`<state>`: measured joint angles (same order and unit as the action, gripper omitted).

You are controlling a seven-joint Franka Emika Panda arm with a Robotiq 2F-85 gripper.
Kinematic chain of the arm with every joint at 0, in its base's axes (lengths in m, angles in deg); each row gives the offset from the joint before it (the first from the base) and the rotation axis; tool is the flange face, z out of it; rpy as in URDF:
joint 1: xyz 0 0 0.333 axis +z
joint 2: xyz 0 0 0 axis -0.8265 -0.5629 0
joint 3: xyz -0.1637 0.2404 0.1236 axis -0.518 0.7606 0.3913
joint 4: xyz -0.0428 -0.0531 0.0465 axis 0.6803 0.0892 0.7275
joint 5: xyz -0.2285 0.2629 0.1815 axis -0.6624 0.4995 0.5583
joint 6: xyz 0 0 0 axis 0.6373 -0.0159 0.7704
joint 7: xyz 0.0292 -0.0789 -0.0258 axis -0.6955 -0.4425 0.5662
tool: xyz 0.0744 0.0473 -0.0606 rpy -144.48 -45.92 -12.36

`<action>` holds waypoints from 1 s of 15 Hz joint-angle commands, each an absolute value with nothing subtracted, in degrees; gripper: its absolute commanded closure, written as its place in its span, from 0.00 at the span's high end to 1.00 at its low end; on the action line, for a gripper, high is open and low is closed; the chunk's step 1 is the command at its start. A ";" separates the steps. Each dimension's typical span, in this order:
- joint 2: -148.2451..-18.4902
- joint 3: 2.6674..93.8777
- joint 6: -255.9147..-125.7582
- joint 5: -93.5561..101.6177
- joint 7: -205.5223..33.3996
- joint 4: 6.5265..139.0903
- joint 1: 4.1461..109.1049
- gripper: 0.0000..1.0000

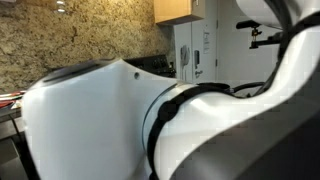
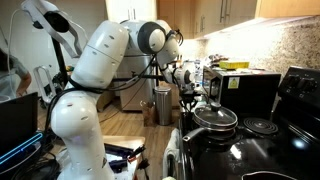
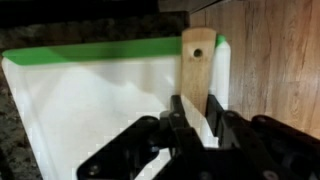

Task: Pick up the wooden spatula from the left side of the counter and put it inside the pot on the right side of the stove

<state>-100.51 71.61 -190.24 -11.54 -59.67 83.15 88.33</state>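
Entry: grasp step, I judge.
- wooden spatula (image 3: 197,70) lies along cutting board (image 3: 90,100) edge, holed end away from gripper (image 3: 197,118).
- Jaws narrow, astride handle (clamped or not, I cannot tell).
- Next: lift clear of board, carry to pot (image 2: 208,136) on stove (image 2: 290,150).
- Wood-grain surface (image 3: 270,70) beside board; granite backsplash (image 2: 290,45); kitchen.

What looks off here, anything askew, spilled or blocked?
Nothing looks spilled or damaged. The oddest thing is that the robot arm fills nearly all of an exterior view, hiding the workspace. In the wrist view the wooden spatula lies along one edge of the white cutting board, with its end poking past the green rim.
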 commanded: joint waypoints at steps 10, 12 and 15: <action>-97.14 73.33 -187.89 -9.99 -58.45 82.39 85.57 0.07; -96.15 73.29 -186.68 -10.17 -58.81 81.84 85.16 0.07; -94.88 72.95 -184.21 -10.55 -59.13 81.68 84.74 0.07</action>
<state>-96.88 72.25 -187.13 -11.23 -59.63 81.24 85.90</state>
